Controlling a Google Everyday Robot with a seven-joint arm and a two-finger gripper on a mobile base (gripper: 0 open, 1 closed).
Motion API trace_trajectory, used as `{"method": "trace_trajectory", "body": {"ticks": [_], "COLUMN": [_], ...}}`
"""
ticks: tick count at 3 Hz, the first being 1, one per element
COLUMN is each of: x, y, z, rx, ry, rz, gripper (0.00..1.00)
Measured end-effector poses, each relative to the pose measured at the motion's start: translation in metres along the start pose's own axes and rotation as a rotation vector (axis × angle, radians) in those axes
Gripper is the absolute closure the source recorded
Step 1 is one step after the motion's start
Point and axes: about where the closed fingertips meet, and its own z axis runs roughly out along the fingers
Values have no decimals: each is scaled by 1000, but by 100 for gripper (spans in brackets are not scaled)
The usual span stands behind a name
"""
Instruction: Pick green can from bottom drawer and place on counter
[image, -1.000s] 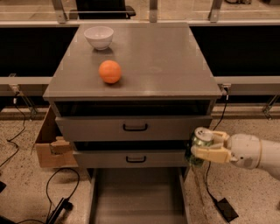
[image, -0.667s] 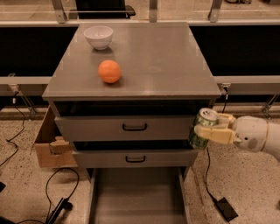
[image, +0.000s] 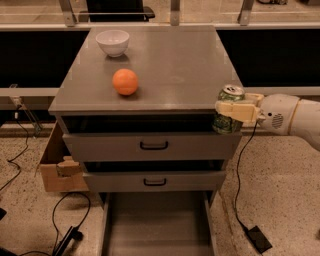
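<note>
The green can (image: 228, 111), with its silver top and pull tab, is held upright in my gripper (image: 231, 110), whose cream fingers (image: 239, 109) are shut around its middle. It hangs in the air just off the right front corner of the counter (image: 175, 70), its top above the counter's edge. My white arm (image: 290, 117) reaches in from the right. The bottom drawer (image: 156, 225) is pulled out below, and what shows of its grey tray holds nothing.
An orange ball (image: 125, 82) and a white bowl (image: 112, 42) sit on the counter's left half. Two upper drawers with black handles (image: 154, 145) stand slightly ajar. A cardboard box (image: 56, 165) is on the floor at left; cables and a black adapter (image: 259, 239) lie on the floor.
My gripper has lifted the green can from beside the middle drawer up to the level of the counter's edge. The ball and bowl have not moved.
</note>
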Motion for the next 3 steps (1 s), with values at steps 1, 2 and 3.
{"method": "trace_trajectory", "body": {"ticks": [1,2,3], "x": [0,-19,-64], "y": [0,7,6], "z": [0,-7,-17], "rx": [-1,13,39], "ry": [0,-32,-71], "rz": [-1,-41,-93], "gripper": [100,100,100]}}
